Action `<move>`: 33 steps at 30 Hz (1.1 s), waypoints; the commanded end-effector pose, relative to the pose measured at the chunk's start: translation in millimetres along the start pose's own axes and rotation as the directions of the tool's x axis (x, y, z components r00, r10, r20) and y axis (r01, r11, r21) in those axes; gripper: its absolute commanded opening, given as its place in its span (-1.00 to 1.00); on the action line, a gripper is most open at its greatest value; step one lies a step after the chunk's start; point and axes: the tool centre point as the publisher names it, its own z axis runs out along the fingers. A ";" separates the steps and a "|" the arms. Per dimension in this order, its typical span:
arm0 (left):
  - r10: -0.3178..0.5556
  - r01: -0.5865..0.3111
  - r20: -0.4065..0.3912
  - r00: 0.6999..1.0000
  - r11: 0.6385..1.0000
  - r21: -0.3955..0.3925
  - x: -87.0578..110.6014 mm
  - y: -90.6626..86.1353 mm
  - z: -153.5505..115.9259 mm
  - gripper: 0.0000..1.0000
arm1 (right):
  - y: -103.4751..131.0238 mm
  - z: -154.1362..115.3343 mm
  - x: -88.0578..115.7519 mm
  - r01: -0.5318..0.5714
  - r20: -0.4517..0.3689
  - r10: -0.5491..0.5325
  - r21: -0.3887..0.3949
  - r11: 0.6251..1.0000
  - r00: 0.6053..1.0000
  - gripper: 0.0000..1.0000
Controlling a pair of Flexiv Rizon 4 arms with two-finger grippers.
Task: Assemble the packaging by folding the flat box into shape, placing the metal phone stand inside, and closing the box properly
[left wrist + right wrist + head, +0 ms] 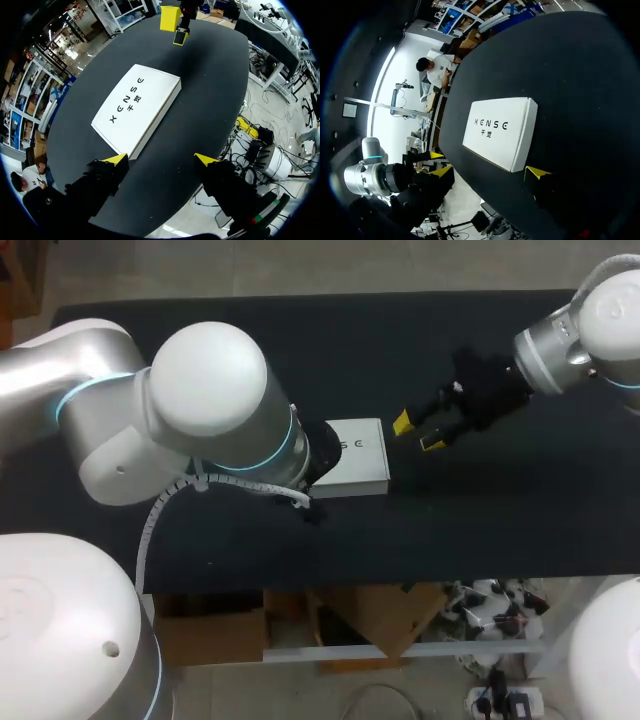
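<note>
A white closed box (358, 455) with dark print on its lid lies flat on the black table. In the left wrist view the box (137, 107) sits just ahead of my left gripper (161, 160), which is open and holds nothing. In the head view my left arm hides that gripper. My right gripper (418, 433) hovers just right of the box, open and apart from it. In its own view the right gripper (490, 172) has its fingers spread at the near edge of the box (497, 131). My right gripper (174, 24) shows beyond the box. No phone stand is visible.
The black table (480, 530) stretches out on all sides of the box. Its front edge runs close below my left arm (200, 410), whose bulk covers the table's left half in the head view.
</note>
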 end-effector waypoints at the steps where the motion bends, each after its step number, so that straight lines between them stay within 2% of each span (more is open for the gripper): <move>1: -0.061 0.062 0.036 0.998 0.997 -0.052 17.9 -4.5 -5.2 1.00 | -6.6 -18.7 -6.1 0.073 -0.011 -0.075 -0.093 0.993 0.997 1.00; 10: -0.233 0.234 0.022 0.972 0.966 -0.108 54.0 -2.0 -6.3 1.00 | -3.5 -51.5 -27.8 0.266 0.001 -0.270 -0.160 0.951 0.963 1.00; 16: -0.289 0.284 -0.011 0.957 0.949 -0.139 75.7 -4.1 -4.0 1.00 | -6.5 -69.4 -36.2 0.403 0.085 -0.394 -0.186 0.896 0.915 1.00; 19: -0.284 0.275 -0.043 0.958 0.950 -0.147 82.4 -5.1 -2.6 1.00 | -6.9 -75.6 -43.9 0.387 0.139 -0.366 -0.190 0.902 0.920 1.00; 33: -0.284 0.275 -0.043 0.958 0.950 -0.147 82.4 -5.1 -2.6 1.00 | -6.9 -75.6 -43.9 0.387 0.139 -0.366 -0.190 0.902 0.920 1.00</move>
